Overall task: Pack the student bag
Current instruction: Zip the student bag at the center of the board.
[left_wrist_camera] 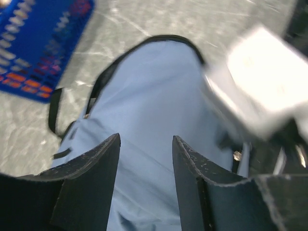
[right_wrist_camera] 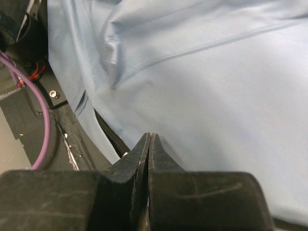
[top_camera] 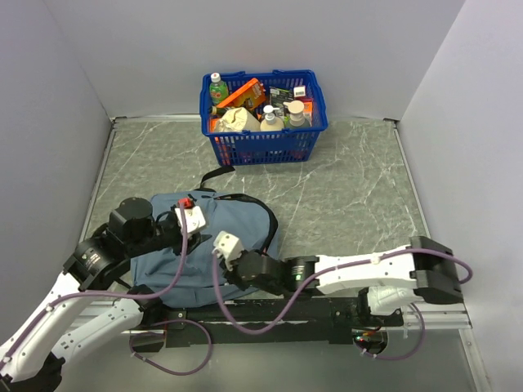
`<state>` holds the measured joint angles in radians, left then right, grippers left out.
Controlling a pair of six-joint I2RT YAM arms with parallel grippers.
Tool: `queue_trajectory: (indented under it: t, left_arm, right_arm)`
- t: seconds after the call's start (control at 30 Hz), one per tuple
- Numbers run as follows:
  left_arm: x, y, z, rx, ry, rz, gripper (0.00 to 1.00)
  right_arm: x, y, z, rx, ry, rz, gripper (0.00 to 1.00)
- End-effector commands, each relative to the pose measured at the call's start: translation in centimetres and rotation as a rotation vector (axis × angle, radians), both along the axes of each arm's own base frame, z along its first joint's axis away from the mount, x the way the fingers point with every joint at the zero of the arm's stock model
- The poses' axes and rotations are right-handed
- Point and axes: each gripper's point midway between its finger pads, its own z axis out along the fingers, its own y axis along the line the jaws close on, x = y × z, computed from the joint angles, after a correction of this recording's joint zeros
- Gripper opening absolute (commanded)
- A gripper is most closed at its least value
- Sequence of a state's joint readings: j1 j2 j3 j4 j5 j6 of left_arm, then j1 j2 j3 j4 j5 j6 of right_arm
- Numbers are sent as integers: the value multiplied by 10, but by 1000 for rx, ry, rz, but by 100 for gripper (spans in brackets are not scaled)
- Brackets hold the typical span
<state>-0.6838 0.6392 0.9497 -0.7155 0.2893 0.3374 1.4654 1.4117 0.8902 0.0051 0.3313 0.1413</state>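
Observation:
The student bag (top_camera: 204, 241) is a soft grey-blue backpack lying flat at the near edge of the table, its black-edged straps (top_camera: 260, 208) curling out on the far side. My left gripper (top_camera: 198, 216) hovers over the bag's far part; in the left wrist view it (left_wrist_camera: 146, 138) stands open, with only the bag's fabric (left_wrist_camera: 149, 91) behind the gap. My right gripper (top_camera: 232, 279) reaches in from the right to the bag's near edge. In the right wrist view it (right_wrist_camera: 149, 134) is shut, tips pressed together against the bag's cloth (right_wrist_camera: 207, 72) by a dark seam, and nothing shows between them.
A blue plastic basket (top_camera: 263, 147) with bottles and packets stands at the back centre and shows at the upper left (left_wrist_camera: 33, 43) of the left wrist view. The black base rail and a purple cable (right_wrist_camera: 43, 120) lie just beside the bag's near edge. Grey walls close in both sides.

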Motion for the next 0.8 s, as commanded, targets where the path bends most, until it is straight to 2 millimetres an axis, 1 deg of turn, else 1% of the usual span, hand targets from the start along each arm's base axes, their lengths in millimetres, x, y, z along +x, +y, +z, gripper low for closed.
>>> queue_trajectory:
  t: [0.0,0.03,0.1,0.13,0.2,0.33,0.43,0.5,0.53,0.57,0.63,0.77]
  left_arm:
    - [-25,-10,-14,43,11,-194,52]
    - [-36,-12,-26,65,47,-259,51]
    - [-43,-11,-37,101,39,-319,48]
    - [-48,-11,-46,116,60,-354,44]
    - [-54,-10,-59,154,73,-407,42]
    - [-68,-12,-86,213,135,-537,41]
    - [-78,-17,-99,242,175,-620,41]
    - [-81,-20,-108,271,194,-650,41]
    - [-88,-23,-112,285,204,-682,42]
    - [-89,-25,-115,292,206,-686,42]
    - [-90,-32,-119,293,204,-697,41]
    - [-90,-42,-119,274,213,-700,41]
  right_arm:
    - [11,-14,23,108,10,-95,0]
    - [12,-16,22,110,14,-109,0]
    - [15,-22,21,123,21,-141,0]
    - [16,-24,23,133,24,-152,0]
    - [18,-31,25,157,25,-183,0]
    - [21,-36,36,202,32,-214,0]
    - [26,-41,43,219,22,-243,0]
    - [27,-44,52,246,20,-252,0]
    - [28,-45,55,254,19,-256,0]
    - [30,-47,60,272,17,-263,0]
    - [31,-48,63,283,19,-269,0]
    - [32,-53,57,278,30,-287,0]
